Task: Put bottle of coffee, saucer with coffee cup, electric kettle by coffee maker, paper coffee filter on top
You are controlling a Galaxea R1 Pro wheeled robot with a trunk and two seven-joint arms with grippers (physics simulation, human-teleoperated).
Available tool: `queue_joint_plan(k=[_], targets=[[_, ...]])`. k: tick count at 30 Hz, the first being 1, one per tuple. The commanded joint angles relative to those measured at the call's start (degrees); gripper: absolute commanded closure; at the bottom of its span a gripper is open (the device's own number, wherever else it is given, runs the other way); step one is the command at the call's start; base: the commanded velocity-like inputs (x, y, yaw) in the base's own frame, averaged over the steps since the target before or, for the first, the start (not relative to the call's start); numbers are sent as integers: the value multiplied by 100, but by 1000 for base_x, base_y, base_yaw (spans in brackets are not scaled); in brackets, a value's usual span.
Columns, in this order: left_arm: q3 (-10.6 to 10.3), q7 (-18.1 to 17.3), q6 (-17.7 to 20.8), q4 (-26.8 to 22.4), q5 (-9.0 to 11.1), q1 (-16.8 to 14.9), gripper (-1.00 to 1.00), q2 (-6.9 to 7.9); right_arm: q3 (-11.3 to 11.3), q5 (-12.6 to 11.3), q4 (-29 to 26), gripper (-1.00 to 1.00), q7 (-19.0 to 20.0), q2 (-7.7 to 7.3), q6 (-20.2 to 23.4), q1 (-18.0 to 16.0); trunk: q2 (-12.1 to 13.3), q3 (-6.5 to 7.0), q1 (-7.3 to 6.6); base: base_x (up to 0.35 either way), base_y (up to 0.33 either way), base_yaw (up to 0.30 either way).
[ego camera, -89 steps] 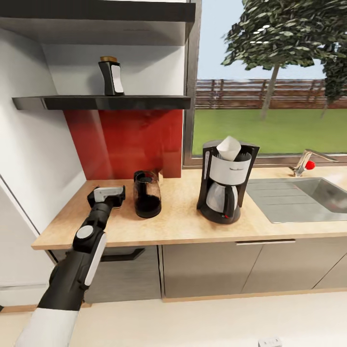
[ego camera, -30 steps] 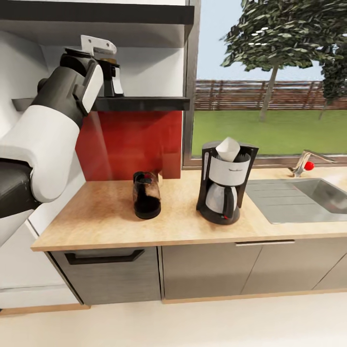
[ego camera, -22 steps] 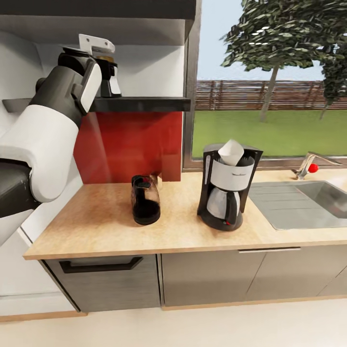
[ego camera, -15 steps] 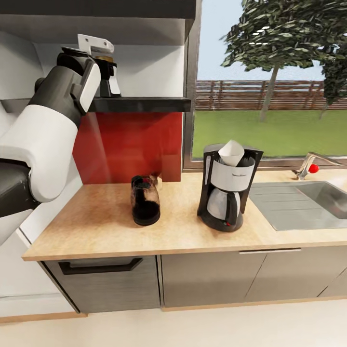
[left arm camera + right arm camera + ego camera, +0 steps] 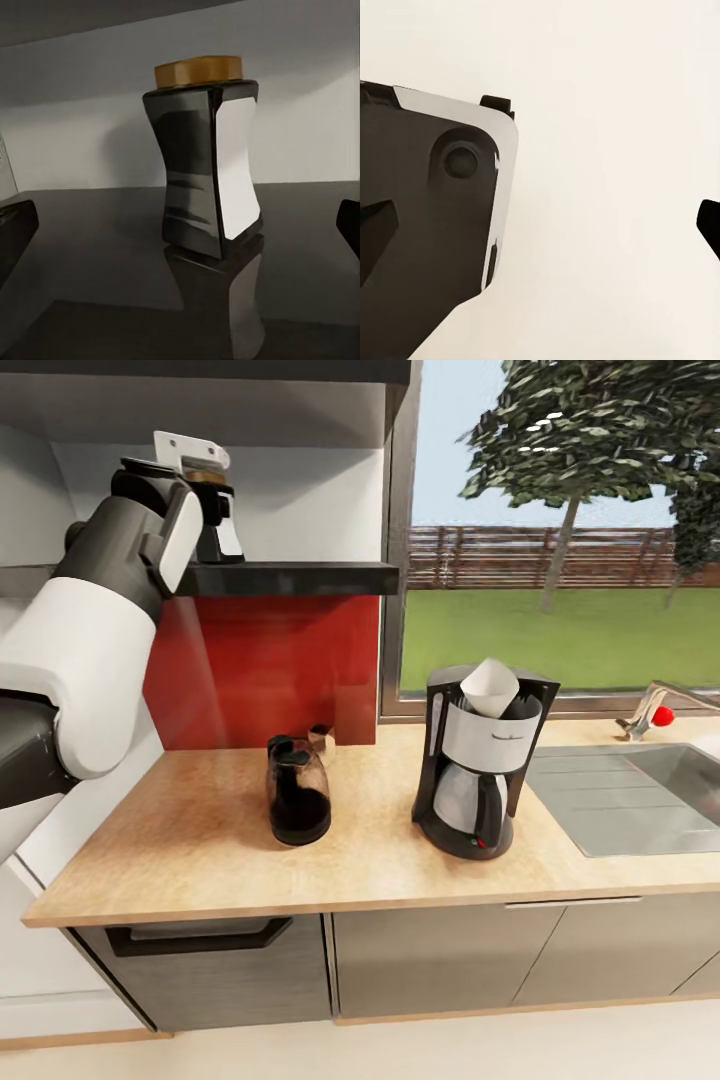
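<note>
Looking at the counter (image 5: 200, 860) first: coffee maker (image 5: 482, 760) with the paper filter (image 5: 490, 686) on top, electric kettle (image 5: 297, 792) near it. Up on the kitchen shelf (image 5: 290, 577), the bottle of coffee (image 5: 208, 166) stands upright between my left gripper (image 5: 180, 225) fingers, spread wide, not touching. Right gripper's wide too.

Long light-wood kitchen countertop (image 5: 200, 860) over grey cabinet fronts, steel sink (image 5: 640, 800) inset at right end. On it: coffee maker (image 5: 480, 760) upright near the sink, w/ white paper coffee filter (image 5: 490, 686) sitting in its top; electric kettle (image 5: 297, 792) upright to its left, apart from it. Above, glossy dark kitchen shelf (image 5: 300, 576) on wall, bearing bottle of coffee (image 5: 206, 161) upright, tan cap on.
</note>
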Motion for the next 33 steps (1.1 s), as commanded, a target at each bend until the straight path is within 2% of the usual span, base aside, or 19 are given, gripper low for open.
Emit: queue_joint_plan(k=[1,13,22,33], targets=[[-19,12,36,-3,-23,-6,-100,6,-48,51,2,-100,20,-2,-17,-4,-12,-13,3,4,0,0],[-19,12,38,-7,-21,0,-100,44,-48,51,2,-100,20,-2,-17,-4,-12,-13,3,39,67,0],[-16,12,40,-2,-23,2,-100,54,-48,51,3,-100,20,-2,-17,14,-12,-13,3,247,1,0],[-10,12,49,1,-23,2,-100,56,-48,51,2,-100,20,-7,-17,36,-12,-13,3,79,0,0]])
